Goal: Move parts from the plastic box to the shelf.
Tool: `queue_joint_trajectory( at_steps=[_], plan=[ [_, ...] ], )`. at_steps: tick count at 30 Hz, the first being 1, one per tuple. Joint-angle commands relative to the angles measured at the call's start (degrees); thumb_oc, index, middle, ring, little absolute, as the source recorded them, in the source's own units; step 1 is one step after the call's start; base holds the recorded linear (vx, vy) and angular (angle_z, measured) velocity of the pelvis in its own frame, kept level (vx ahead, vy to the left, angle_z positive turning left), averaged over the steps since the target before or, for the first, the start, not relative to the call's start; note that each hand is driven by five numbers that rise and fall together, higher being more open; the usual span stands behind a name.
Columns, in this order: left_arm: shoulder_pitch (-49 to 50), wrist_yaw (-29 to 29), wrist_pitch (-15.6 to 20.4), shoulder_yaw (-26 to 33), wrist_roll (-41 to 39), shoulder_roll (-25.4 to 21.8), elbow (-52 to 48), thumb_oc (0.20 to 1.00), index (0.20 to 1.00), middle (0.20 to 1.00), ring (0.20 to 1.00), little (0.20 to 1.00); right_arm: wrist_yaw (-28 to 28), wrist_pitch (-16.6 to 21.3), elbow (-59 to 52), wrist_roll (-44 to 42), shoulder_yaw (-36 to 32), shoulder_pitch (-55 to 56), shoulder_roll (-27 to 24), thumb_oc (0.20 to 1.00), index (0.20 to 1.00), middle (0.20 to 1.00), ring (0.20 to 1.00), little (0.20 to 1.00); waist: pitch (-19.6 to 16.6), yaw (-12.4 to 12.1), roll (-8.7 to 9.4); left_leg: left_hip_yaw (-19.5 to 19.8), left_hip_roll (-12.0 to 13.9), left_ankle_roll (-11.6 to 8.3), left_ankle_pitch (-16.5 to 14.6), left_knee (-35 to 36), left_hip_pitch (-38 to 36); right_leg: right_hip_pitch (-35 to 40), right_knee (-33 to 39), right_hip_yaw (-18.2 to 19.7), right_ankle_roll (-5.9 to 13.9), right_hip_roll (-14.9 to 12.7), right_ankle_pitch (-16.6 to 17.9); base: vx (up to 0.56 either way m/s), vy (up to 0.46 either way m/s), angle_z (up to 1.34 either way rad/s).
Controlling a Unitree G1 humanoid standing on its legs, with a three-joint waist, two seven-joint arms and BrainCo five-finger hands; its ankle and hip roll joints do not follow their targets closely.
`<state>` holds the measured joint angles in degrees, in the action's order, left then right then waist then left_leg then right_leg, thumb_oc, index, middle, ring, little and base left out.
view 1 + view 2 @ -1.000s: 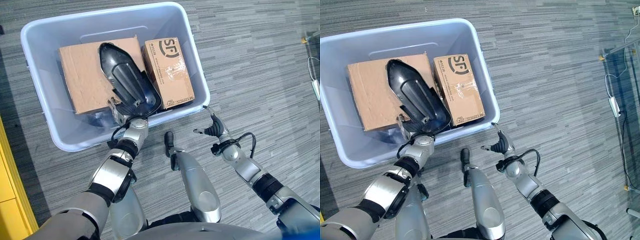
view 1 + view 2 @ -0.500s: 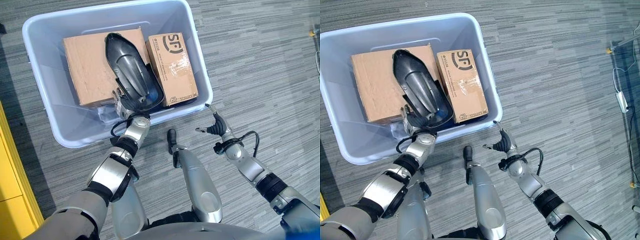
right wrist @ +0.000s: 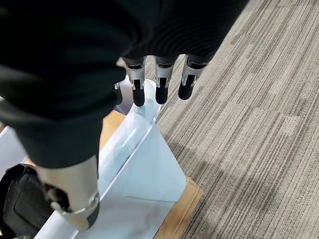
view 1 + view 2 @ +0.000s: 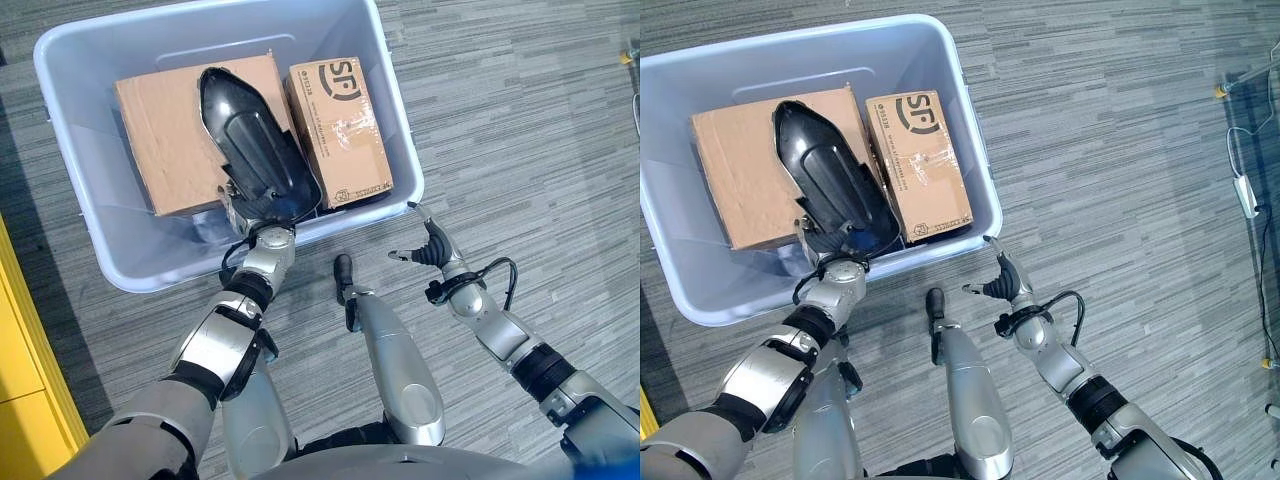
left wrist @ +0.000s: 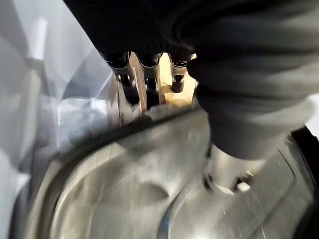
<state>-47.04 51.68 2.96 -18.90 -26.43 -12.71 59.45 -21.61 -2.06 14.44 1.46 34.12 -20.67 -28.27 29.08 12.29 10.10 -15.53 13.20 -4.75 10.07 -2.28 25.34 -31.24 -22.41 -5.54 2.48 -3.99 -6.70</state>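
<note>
A long black moulded part (image 4: 250,150) lies slanted in the pale blue plastic box (image 4: 400,112), resting on a flat cardboard box (image 4: 165,140). My left hand (image 4: 252,215) reaches over the box's near wall to the part's near end. In the left wrist view its fingers (image 5: 130,84) reach down behind the part's rim (image 5: 124,179) with the thumb over its face. My right hand (image 4: 430,250) hovers open outside the box, just off its near right corner. Its straight fingers (image 3: 159,84) point past the box's rim (image 3: 134,134).
A printed cardboard carton (image 4: 340,130) lies in the box to the right of the black part. A yellow piece of furniture (image 4: 20,380) runs along the left edge. Grey carpet surrounds the box. Cables (image 4: 1245,190) lie at the far right.
The whole picture has shifted a little as the camera moved. My left hand has begun to close at the part's near end, and the right hand stays by the box's corner.
</note>
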Motion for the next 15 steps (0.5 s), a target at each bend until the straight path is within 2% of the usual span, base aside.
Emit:
queue_joint_trajectory(
  at_steps=[1, 7, 15],
  plan=[
    [-4.54, -6.72, -3.95, 2.86, -2.16, 0.89, 6.17, 0.2, 0.2, 0.2, 0.2, 0.2, 0.17, 0.34, -3.53, 0.6, -1.08, -1.9, -1.92, 1.0, 1.0, 1.0, 1.0, 1.0, 0.71, 2.36, 2.06, -0.52, 3.32, -4.24, -2.86, -5.52, 0.28, 2.2, 12.35, -1.38, 0.6, 2.53, 9.84, 0.0, 0.0, 0.0],
    [-6.24, -3.23, -5.93, 4.45, -2.5, -1.45, 8.91, 0.2, 0.2, 0.2, 0.2, 0.2, -0.69, 0.1, -3.18, -0.25, -0.29, -2.62, -1.9, 1.0, 1.0, 1.0, 1.0, 1.0, 0.71, 2.27, 2.08, -0.33, 3.32, -4.43, -2.86, -5.99, 0.91, 1.72, 12.13, -1.43, 0.45, 2.47, 9.71, 0.0, 0.0, 0.0],
    [-8.04, -1.74, -5.72, 6.54, -3.15, -4.1, 11.23, 0.2, 0.2, 0.2, 0.2, 0.2, -1.68, 0.28, -2.41, -0.97, 1.12, -3.74, -1.56, 1.0, 1.0, 1.0, 1.0, 1.0, 0.71, 1.95, 2.1, 0.04, 3.37, -4.62, -2.77, -6.32, 2.29, 0.45, 11.67, -1.81, 0.31, 2.34, 9.5, 0.0, -0.003, -0.01]
  ],
)
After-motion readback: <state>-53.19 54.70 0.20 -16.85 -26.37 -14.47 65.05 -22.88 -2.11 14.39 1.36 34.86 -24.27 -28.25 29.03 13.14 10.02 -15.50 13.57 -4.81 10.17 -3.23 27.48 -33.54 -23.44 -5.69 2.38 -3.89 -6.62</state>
